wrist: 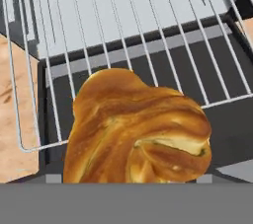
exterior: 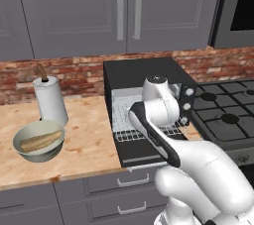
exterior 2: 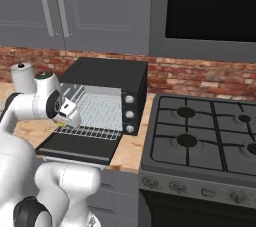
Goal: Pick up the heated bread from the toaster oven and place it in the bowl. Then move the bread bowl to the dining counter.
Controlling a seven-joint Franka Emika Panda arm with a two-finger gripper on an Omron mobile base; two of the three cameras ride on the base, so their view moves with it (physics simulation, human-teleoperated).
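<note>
While bread (wrist: 136, 131) looms before the hand camera over the toaster oven (exterior 2: 107, 102) rack, pincer (exterior 2: 61, 122) state cannot be told.

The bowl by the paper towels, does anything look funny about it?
Yes. The round pale grey-green bowl already holds a long pale tan loaf, lying across it nearly rim to rim. That is odd, since the small golden toasted bread should go there, leaving it little room.

The white arm bends forward and down, its end effector (exterior 2: 61, 123) low, finger state hidden.
</note>
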